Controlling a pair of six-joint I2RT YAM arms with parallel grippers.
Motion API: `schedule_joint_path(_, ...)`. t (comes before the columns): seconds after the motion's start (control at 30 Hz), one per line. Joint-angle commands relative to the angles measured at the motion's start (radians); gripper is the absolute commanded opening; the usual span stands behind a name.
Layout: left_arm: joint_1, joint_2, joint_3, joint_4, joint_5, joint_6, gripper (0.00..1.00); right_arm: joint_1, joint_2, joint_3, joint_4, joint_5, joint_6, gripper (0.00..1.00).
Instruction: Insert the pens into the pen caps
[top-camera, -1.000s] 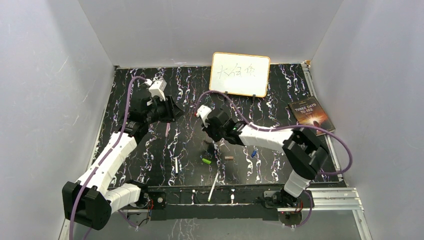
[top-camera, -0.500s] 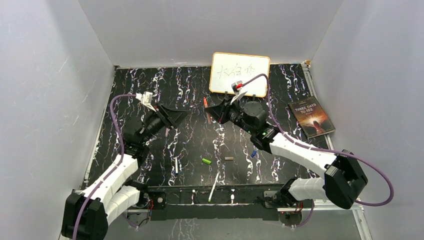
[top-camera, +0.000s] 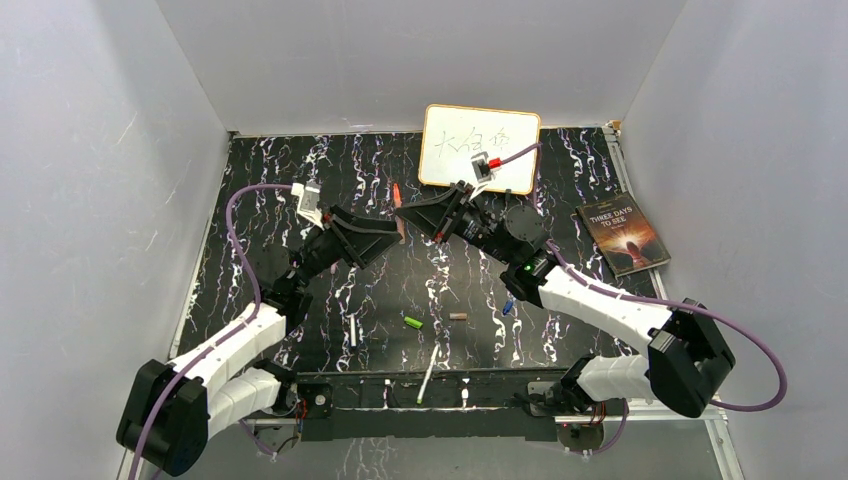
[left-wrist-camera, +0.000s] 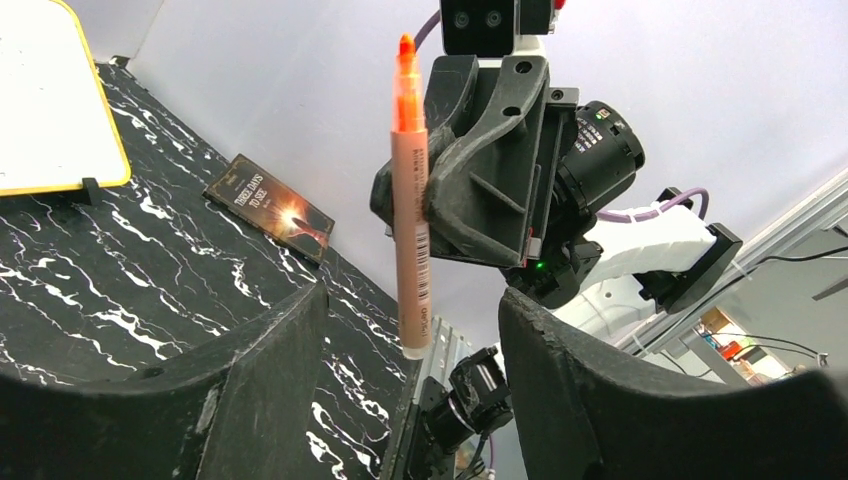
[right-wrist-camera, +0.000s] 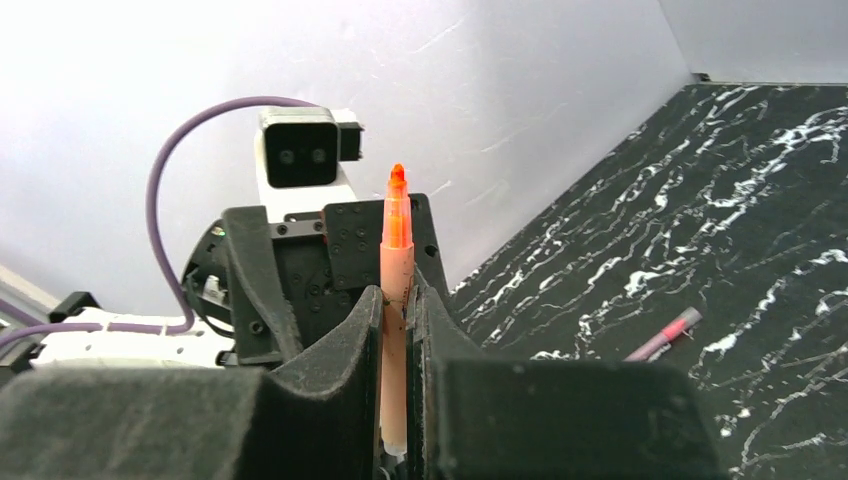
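Over counter: right tool is now carrying orange pen aloft, having risen from near the caps; left tool is swinging in to meet it.
Right tool: clenching the pen mid-barrel.
Left tool: released, jaws straddling the pen, not touching.
Caps: green cap and brown cap are lying at the pen's 6 o'clock, well apart. Neither is being held, so capping isn't starting yet.

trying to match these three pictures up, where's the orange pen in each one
top external: orange pen upper middle, between the two arm tips, in the right gripper
left wrist: orange pen centre, upright, tip up, against the right gripper
right wrist: orange pen centre, upright between its own jaws
shared landmark: the right gripper clamped on it, in all three views
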Motion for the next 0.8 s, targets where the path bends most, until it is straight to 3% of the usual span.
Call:
schedule_joint_path(0.0, -0.013, 0.005, 0.041, 0.058, 0.025, 0.028, 0.59, -0.003, 0.010, 0.019, 0.126, -0.051, 0.052, 0.00)
schedule_joint_path(0.13, -0.017, 0.040, 0.064, 0.070, 0.046, 0.028, 0.56, -0.003, 0.024, 0.015, 0.158, -0.087, 0.077, 0.00)
schedule_joint_path(0.23, -0.016, 0.051, 0.086, 0.064, 0.049, 0.036, 0.47, -0.003, 0.024, 0.006, 0.159, -0.104, 0.084, 0.00)
schedule_joint_path(0.27, -0.016, 0.055, 0.093, 0.059, 0.049, 0.038, 0.42, -0.003, 0.021, 0.001, 0.158, -0.105, 0.084, 0.00)
schedule_joint_path(0.4, -0.016, 0.074, 0.109, 0.063, 0.053, 0.032, 0.00, -0.003, -0.006, -0.019, 0.142, -0.093, 0.076, 0.00)
schedule_joint_path(0.53, -0.016, 0.049, 0.130, -0.062, 0.038, 0.087, 0.00, -0.003, -0.069, -0.020, 0.017, -0.028, 0.008, 0.00)
schedule_joint_path(0.6, -0.016, 0.003, 0.162, -0.261, -0.019, 0.188, 0.00, -0.003, -0.141, -0.015, -0.121, 0.070, -0.063, 0.14)
schedule_joint_path(0.67, -0.015, -0.031, 0.217, -0.510, -0.110, 0.307, 0.00, -0.001, -0.221, -0.010, -0.298, 0.193, -0.166, 0.38)
schedule_joint_path(0.77, -0.008, -0.031, 0.318, -0.811, -0.262, 0.439, 0.00, 0.003, -0.322, -0.034, -0.536, 0.362, -0.242, 0.46)
